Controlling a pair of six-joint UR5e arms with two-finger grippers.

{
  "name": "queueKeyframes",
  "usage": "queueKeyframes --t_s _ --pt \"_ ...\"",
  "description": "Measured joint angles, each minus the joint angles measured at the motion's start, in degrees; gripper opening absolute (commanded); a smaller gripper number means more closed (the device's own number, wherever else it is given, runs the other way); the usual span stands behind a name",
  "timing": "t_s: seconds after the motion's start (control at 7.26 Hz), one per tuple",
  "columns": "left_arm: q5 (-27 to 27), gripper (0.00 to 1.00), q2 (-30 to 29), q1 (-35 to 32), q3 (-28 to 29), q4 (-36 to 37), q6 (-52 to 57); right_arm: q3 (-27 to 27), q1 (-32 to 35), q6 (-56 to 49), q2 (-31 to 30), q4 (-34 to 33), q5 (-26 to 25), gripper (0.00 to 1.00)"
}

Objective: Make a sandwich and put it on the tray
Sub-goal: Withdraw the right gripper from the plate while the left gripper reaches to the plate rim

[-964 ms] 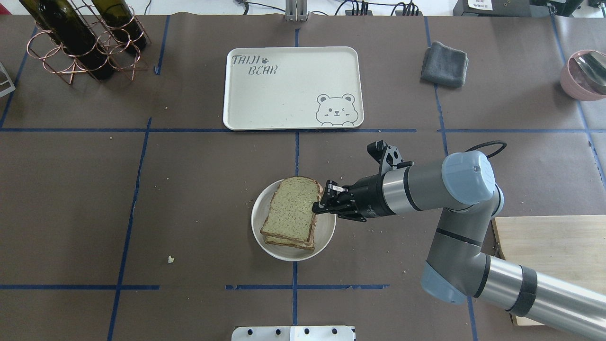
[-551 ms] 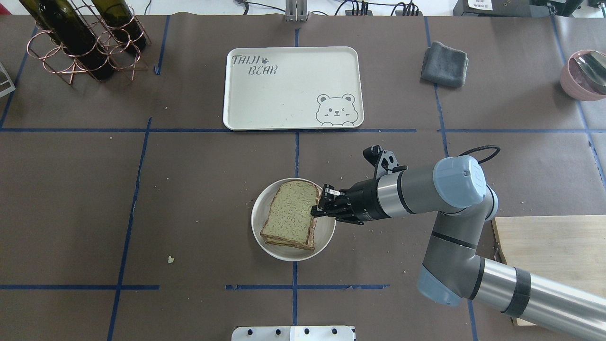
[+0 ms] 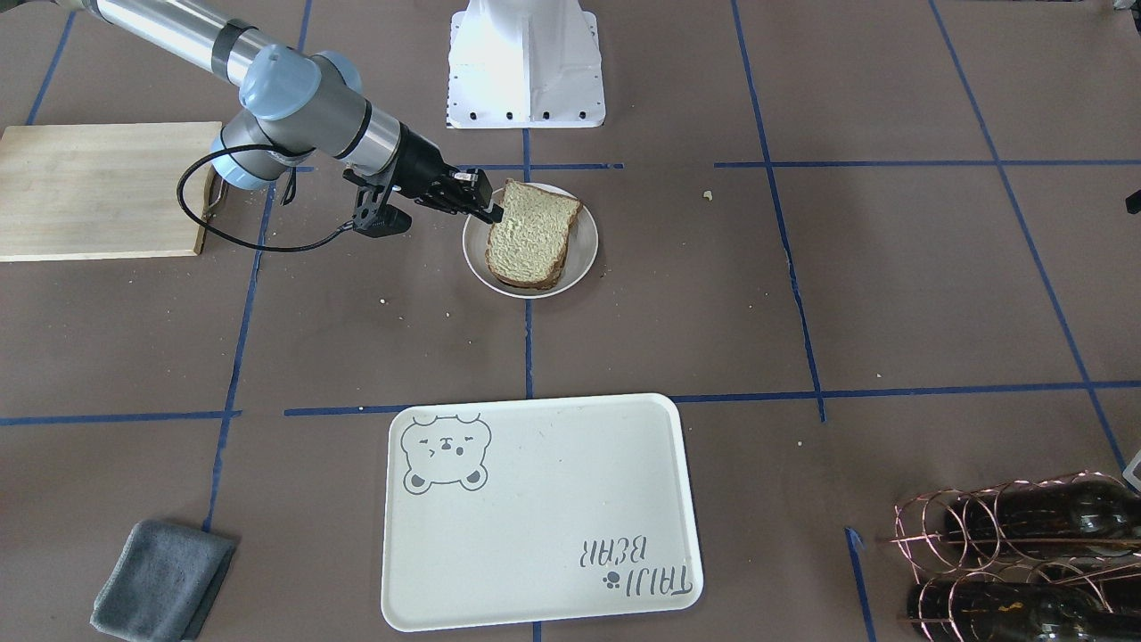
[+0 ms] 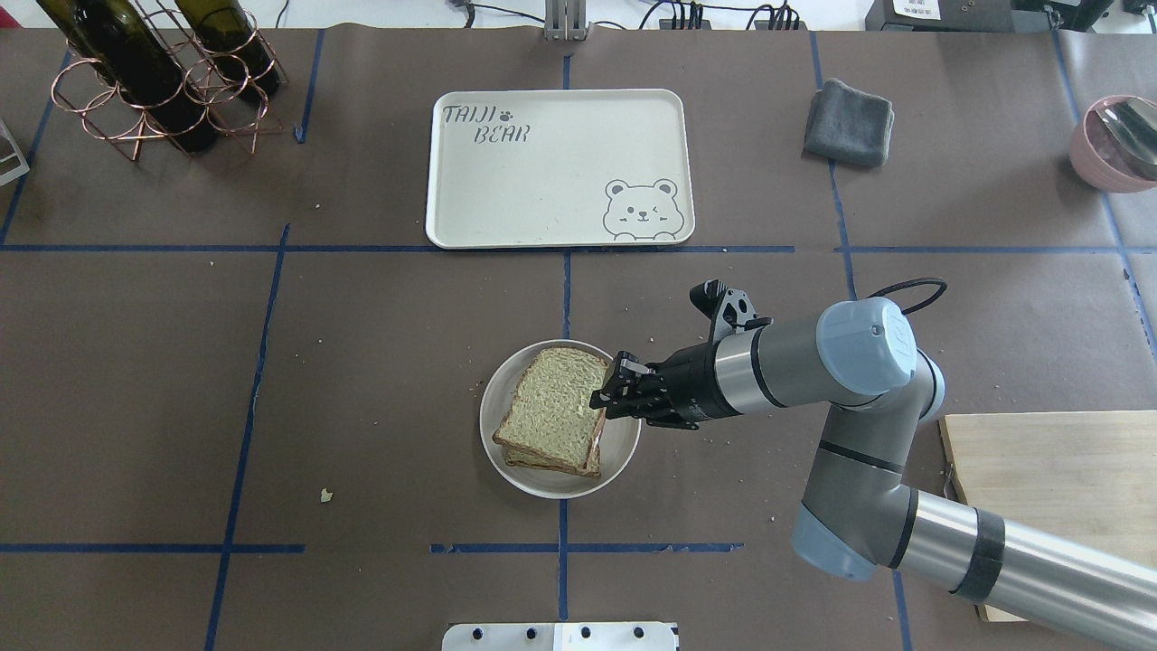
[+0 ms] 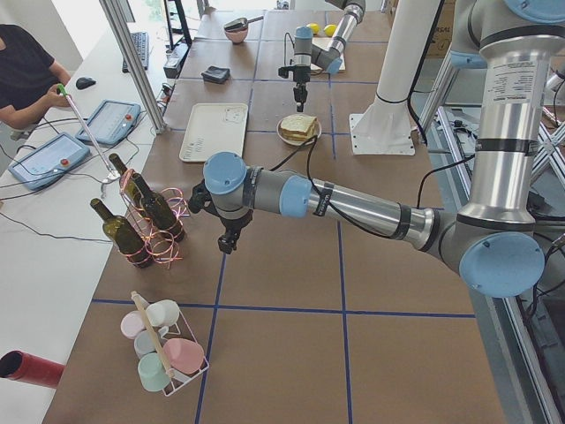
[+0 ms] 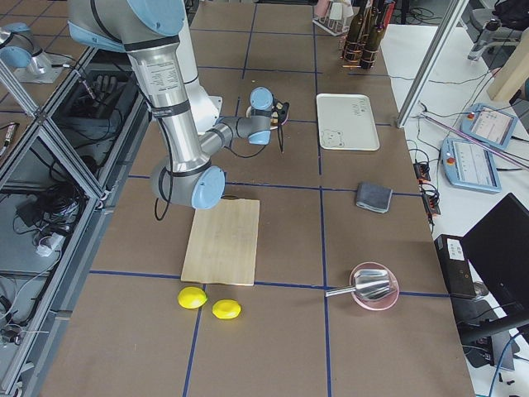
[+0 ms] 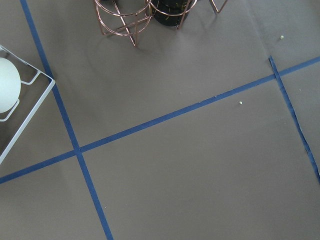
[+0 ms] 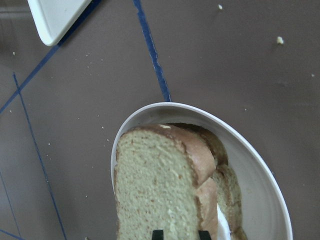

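Note:
The sandwich (image 4: 550, 409) lies on the small round white plate (image 4: 622, 445) at the table's middle: two tan slices stacked, the top one tilted. A white bit of egg (image 8: 223, 226) shows between the slices in the right wrist view. My right gripper (image 4: 604, 398) is opening at the right edge of the top bread slice (image 3: 531, 230). The white bear tray (image 4: 560, 167) lies beyond the plate with nothing on it. My left gripper (image 5: 226, 246) hangs over bare table near the bottle rack; I cannot tell whether it is open or shut.
A pale wooden cutting board (image 4: 1058, 470) lies at the right. A grey cloth (image 4: 848, 122) and a pink bowl (image 4: 1116, 145) are at the back right. A copper rack with wine bottles (image 4: 154, 77) stands at the back left. Two lemons (image 6: 211, 304) lie past the board.
My right gripper has moved a little down and begun to open. The slice has settled lower over the bottom slice.

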Motion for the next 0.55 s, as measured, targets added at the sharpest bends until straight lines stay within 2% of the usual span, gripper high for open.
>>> queueKeyframes --t_s 0.28,0.55 --pt "-3.1 1.00 -0.3 7.5 -0.4 -7.3 -12.7 3.6 4.6 0.2 -2.5 -2.3 3.2 1.00" --pt "-1.6 0.96 -0.6 18.3 -1.7 -26.5 -38.5 6.6 16.4 -0.1 -6.9 -6.1 15.4 1.00"
